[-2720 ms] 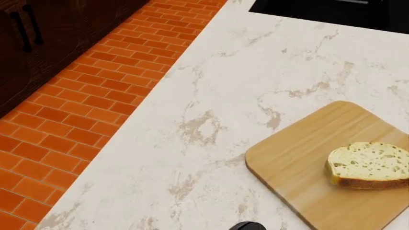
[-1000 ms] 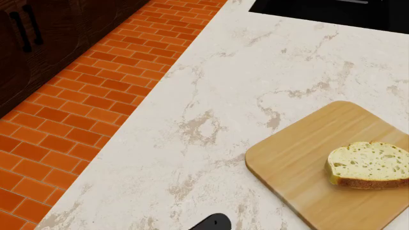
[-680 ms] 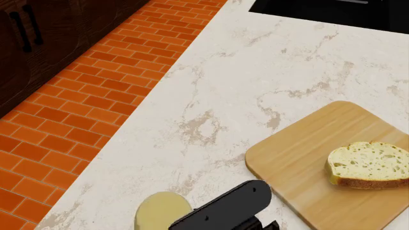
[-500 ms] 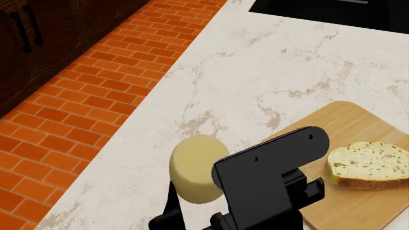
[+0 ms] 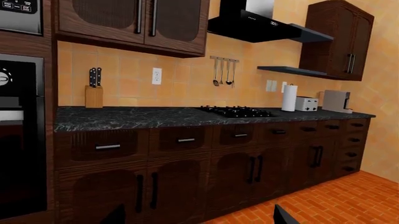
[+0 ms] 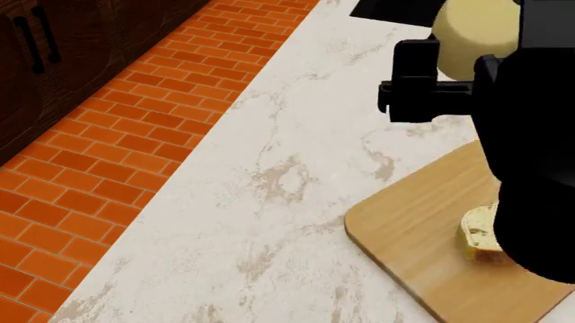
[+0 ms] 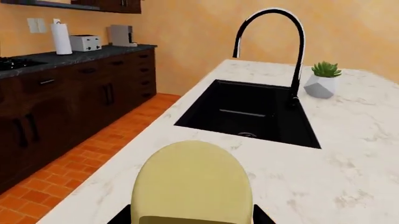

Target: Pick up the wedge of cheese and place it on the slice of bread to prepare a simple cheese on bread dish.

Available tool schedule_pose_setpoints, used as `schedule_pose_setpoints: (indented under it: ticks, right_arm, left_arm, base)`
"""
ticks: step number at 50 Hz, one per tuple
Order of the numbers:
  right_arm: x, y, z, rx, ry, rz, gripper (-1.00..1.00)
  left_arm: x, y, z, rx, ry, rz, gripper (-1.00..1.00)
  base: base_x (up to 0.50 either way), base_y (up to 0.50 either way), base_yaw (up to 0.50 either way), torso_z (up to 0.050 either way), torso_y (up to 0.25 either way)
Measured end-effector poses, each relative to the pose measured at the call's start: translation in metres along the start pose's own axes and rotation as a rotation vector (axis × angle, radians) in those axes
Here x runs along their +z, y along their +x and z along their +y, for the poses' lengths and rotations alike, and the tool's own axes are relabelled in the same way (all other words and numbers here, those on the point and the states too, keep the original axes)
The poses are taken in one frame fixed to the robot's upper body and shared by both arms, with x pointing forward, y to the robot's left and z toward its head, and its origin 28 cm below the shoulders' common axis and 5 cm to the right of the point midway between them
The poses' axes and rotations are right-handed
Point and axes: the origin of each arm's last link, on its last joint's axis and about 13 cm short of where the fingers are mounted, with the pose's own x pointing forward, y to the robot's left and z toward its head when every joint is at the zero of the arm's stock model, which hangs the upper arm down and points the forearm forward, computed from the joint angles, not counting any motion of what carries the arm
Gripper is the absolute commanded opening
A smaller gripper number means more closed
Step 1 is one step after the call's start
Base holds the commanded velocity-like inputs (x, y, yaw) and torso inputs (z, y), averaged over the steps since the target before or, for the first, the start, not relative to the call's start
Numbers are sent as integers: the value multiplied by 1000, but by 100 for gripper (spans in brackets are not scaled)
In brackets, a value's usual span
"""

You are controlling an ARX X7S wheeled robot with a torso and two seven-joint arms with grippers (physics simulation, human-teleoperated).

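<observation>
My right gripper [image 6: 454,64] is shut on the wedge of cheese [image 6: 475,30], a pale yellow rounded lump, and holds it high above the counter, near the head camera. In the right wrist view the cheese [image 7: 192,183] fills the space between the dark fingertips [image 7: 262,217]. The slice of bread [image 6: 478,233] lies on the wooden cutting board [image 6: 418,222] at the right; my black right arm covers most of it. My left gripper [image 5: 196,219] points at the kitchen cabinets; only its two fingertips show, wide apart and empty.
The marble counter [image 6: 297,175] runs along an orange brick floor [image 6: 117,134]. A black sink [image 7: 249,112] with a black tap [image 7: 298,56] and a small potted plant [image 7: 321,79] lie beyond the cheese. Dark cabinets [image 6: 36,54] stand across the floor.
My right arm has risen from the frame's bottom edge, carrying the cheese up and to the right, from beside the board to high over the counter. It now hides most of the bread.
</observation>
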Motion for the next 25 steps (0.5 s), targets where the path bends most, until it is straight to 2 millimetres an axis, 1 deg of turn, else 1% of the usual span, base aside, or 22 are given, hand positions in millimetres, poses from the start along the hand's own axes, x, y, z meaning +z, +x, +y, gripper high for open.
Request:
schedule_pose_setpoints:
  ticks: [7, 15, 19, 25]
  right_arm:
    - [9, 30, -12, -128, 26, 16, -100]
    - [11, 62, -25, -277, 48, 54, -100]
    - [9, 73, -29, -330, 54, 73, -100]
    - [4, 81, -33, -376, 60, 102, -100]
  left_arm:
    - [0, 0, 0, 0, 1, 4, 100]
    - [0, 0, 0, 0, 1, 4, 100]
    - [0, 1, 0, 0, 0, 4, 100]
    - [0, 0, 0, 0, 0, 3, 100]
  base:
    - [0, 0, 0, 0, 0]
    - [0, 0, 0, 0, 0]
    - [0, 0, 0, 0, 0]
    - [0, 0, 0, 0, 0]
